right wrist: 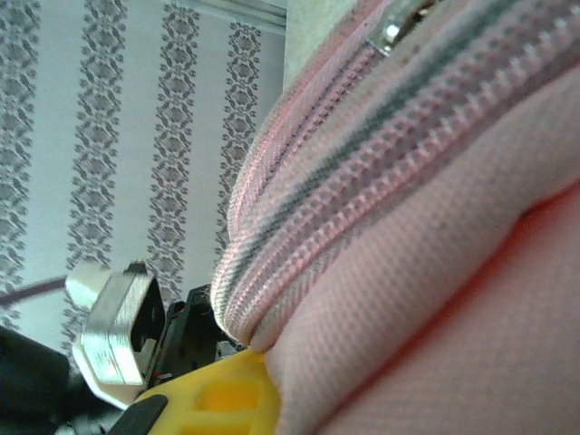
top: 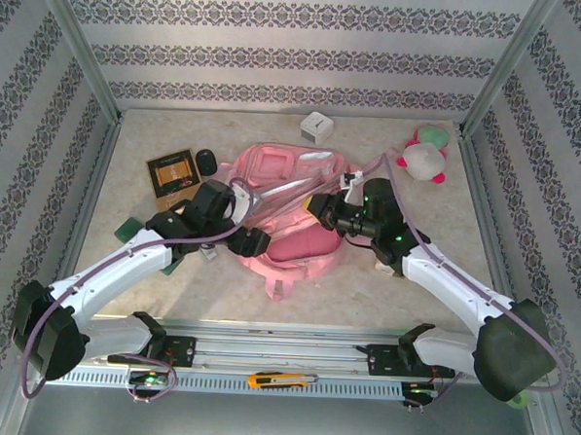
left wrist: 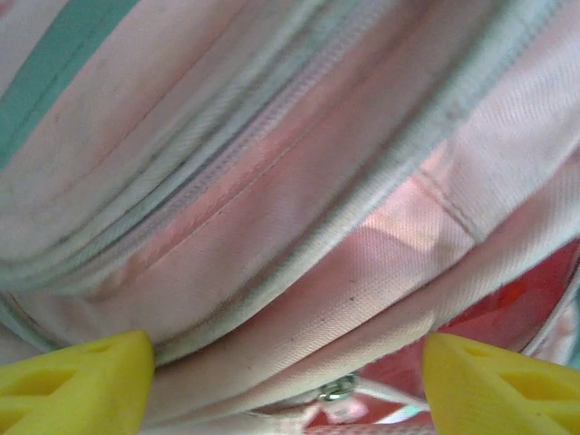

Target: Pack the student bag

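Note:
The student bag (top: 289, 210), a large pink backpack with pale trim, lies in the middle of the table with its top held up. My left gripper (top: 251, 241) is at the bag's near-left side. In the left wrist view its yellow fingers (left wrist: 77, 381) stand wide apart, so the left gripper (left wrist: 290, 385) is open, with pink fabric and a zipper ring (left wrist: 337, 390) lying between them. My right gripper (top: 321, 208) sits at the bag's right side. In the right wrist view the right gripper (right wrist: 267, 358) is shut on the bag's zipped edge (right wrist: 362, 199), the fabric pressed against one yellow finger (right wrist: 213, 399).
A pink-and-white plush toy (top: 425, 154) lies at the back right and a small white box (top: 317, 127) at the back centre. A brown book (top: 172, 172), a black mouse (top: 207, 160) and a green object (top: 129, 230) are on the left. An orange knife (top: 277, 380) rests on the front rail.

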`<state>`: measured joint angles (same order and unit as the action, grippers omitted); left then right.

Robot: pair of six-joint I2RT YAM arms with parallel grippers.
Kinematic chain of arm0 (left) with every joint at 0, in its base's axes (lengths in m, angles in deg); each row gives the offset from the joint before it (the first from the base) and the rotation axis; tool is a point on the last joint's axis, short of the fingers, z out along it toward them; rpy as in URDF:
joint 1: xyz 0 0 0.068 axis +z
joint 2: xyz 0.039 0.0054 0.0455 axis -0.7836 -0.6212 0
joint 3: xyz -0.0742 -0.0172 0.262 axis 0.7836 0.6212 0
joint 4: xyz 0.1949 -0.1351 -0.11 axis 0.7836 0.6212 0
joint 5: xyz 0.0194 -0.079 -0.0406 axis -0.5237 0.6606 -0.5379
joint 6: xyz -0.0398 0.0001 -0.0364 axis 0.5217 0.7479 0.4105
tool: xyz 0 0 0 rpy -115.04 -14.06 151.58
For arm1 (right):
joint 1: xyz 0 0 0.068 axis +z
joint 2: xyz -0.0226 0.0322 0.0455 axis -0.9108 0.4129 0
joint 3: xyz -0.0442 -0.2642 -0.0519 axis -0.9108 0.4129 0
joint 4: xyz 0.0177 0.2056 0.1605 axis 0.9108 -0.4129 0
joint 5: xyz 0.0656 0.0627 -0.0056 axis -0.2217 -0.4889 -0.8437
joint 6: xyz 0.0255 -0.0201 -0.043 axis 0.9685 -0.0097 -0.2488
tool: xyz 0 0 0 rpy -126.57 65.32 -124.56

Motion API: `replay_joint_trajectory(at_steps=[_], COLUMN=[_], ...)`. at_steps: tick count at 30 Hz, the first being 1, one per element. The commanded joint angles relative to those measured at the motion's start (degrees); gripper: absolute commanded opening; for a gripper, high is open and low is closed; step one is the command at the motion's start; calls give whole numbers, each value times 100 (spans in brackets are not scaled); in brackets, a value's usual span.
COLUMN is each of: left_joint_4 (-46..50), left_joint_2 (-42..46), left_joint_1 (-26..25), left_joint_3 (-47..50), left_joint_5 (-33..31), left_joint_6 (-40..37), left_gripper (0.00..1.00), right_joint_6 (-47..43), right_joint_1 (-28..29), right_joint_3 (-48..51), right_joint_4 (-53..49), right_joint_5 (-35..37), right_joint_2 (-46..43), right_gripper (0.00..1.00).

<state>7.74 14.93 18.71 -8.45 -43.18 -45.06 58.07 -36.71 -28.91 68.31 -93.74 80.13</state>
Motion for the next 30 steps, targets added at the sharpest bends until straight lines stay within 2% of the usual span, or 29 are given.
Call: replay_joint_trajectory(at_steps=[1,4,9,10,16,18,20,23,26,27,30], left_joint_4=[-464,-692,-770,-818,-1168,-1240,-1159,-1145,-1202,-1213,-1291], left_joint_2=[58,-146,-679,-737,-896,-889,-892,-860,-865,-878,-918], left_joint_1=[-49,-69,-386,-455,-537,-537,-535,-528,-498,-491,-486], left_joint_3=[-181,-306,-601,-605,-648,-666,-789,-943,-1103,-1165,-1258], left_joint_5=[-271,-552,-453,-488,-331,-388,-394,-317,-224,-184,40], left_joint_6=[-1580,-1833,-2145,-2162,-1359,-1085,-900,-625,-387,-332,-295], left_gripper=[83,83,82,79,21,6,0,0,0,0,0], right_joint_6=[459,467,564,564,481,445,373,158,-26,-34,-25], right_joint_1=[-77,-75,-78,-78,-86,-86,-87,-41,146,248,560], right_joint_3=[-386,-473,-483,-483,-365,-255,-132,95,332,416,578], right_joint_4=[403,379,398,383,354,354,300,108,-92,-87,118], right_joint_5=[-347,-482,-461,-444,-355,-320,-245,20,448,615,998], right_joint_2=[-30,36,22,12,4,0,-38,-169,-357,-400,-383], right_gripper=[0,0,0,0,1,3,10,35,54,58,61])
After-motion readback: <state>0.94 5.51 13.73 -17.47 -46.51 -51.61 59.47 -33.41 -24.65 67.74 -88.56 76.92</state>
